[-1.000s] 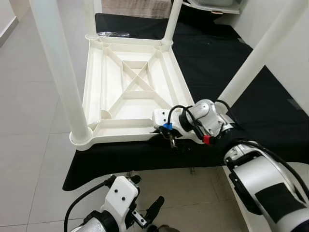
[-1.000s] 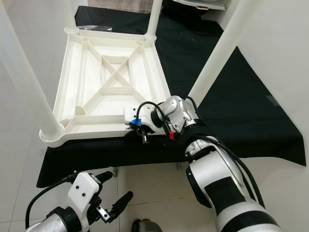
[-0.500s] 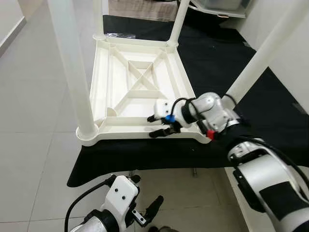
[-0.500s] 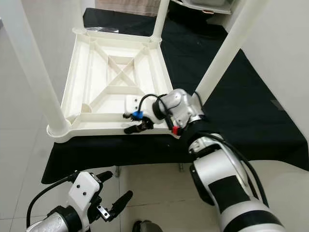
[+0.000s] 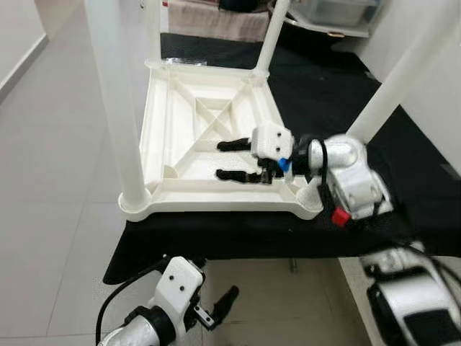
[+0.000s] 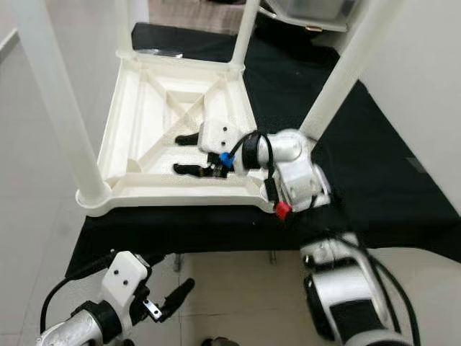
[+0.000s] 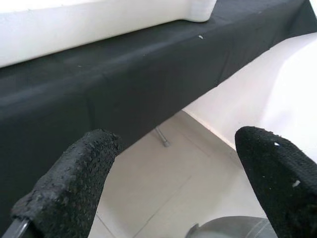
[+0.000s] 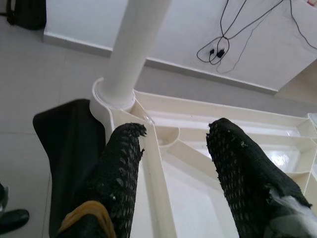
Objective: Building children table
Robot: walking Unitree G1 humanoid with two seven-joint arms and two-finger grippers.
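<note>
The white plastic children's table [image 5: 180, 137] lies upside down on a black-covered surface, its ribbed underside facing up. White legs stand in its corners: one at the near left [image 5: 115, 108], one at the near right [image 5: 400, 76], and two far ones [image 5: 277, 29]. My right gripper [image 5: 222, 159] hovers open just inside the table's near rim, its fingers pointing left. In the right wrist view a rib of the rim [image 8: 156, 173] runs between the fingers [image 8: 124, 163], with the near left leg [image 8: 138, 44] beyond. My left gripper [image 7: 173, 148] hangs open in front of the table edge, over the floor.
The black cloth [image 5: 403, 187] covers the low surface and drapes over its front edge [image 7: 99, 94]. Pale floor tiles [image 5: 50, 216] lie to the left and in front. A white wall stands at the right, and a grey bin [image 6: 310, 11] sits at the back.
My right gripper has risen from the near rim's outer edge and swung inward over the table's underside, fingers now spread and pointing left. The camera has shifted a little.
</note>
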